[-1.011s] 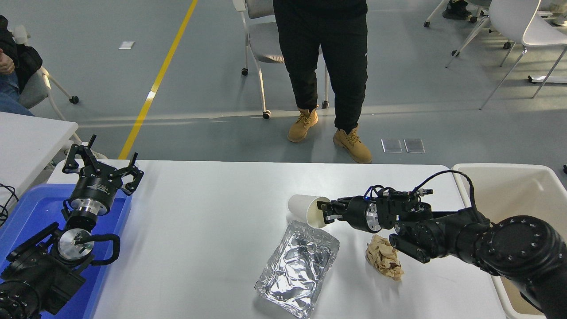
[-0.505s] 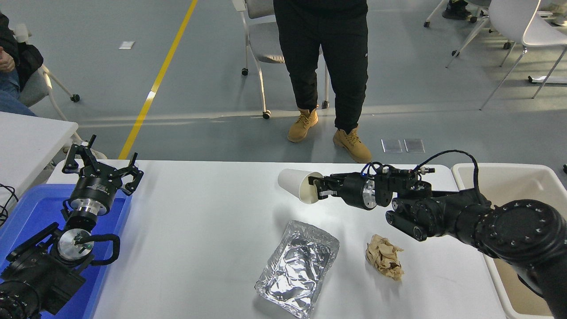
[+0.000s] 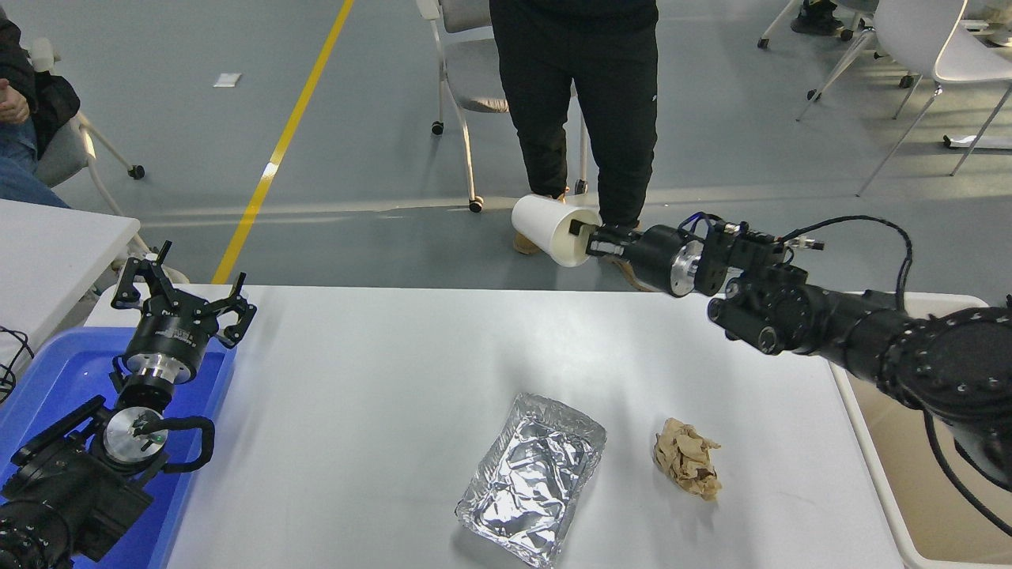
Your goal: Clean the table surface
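On the table surface [image 3: 379, 371], the foil tray [image 3: 531, 490] lies just left of the crumpled napkin [image 3: 686, 458]. A paper cup [image 3: 548, 228] hangs beyond the far edge, on the right gripper [image 3: 587, 239].

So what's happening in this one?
The right gripper holds a white paper cup by its rim, on its side, up in the air above the table's far edge. A foil tray and a crumpled brown napkin lie on the white table. A beige bin sits at the right, a blue tray at the left, where the left gripper is parked, open. A person stands at the far side.
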Tool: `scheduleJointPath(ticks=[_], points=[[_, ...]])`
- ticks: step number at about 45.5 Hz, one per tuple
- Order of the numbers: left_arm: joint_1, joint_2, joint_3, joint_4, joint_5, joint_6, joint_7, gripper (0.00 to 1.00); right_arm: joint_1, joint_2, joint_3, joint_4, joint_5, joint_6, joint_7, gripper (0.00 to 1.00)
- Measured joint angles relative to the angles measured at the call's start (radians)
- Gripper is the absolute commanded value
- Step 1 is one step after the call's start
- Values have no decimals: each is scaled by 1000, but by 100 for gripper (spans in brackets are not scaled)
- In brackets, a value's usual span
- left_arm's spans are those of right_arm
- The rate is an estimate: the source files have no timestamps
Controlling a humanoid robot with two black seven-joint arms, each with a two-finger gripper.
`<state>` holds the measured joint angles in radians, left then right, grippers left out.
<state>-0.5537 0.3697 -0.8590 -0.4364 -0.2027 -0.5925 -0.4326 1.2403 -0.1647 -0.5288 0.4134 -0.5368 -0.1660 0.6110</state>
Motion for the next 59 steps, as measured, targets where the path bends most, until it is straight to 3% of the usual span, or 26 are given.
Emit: scheduleJointPath(ticks=[31, 45, 59], points=[[0, 0, 0, 0, 0, 0, 0, 100, -144, -372, 171, -24, 112, 37, -1, 0], [0, 0, 0, 0, 0, 0, 0, 100, -250, -412, 204, -194, 184, 95, -25, 0], [0, 0, 0, 0, 0, -1, 0, 100, -365, -431, 210, -299, 220, 123, -119, 0]])
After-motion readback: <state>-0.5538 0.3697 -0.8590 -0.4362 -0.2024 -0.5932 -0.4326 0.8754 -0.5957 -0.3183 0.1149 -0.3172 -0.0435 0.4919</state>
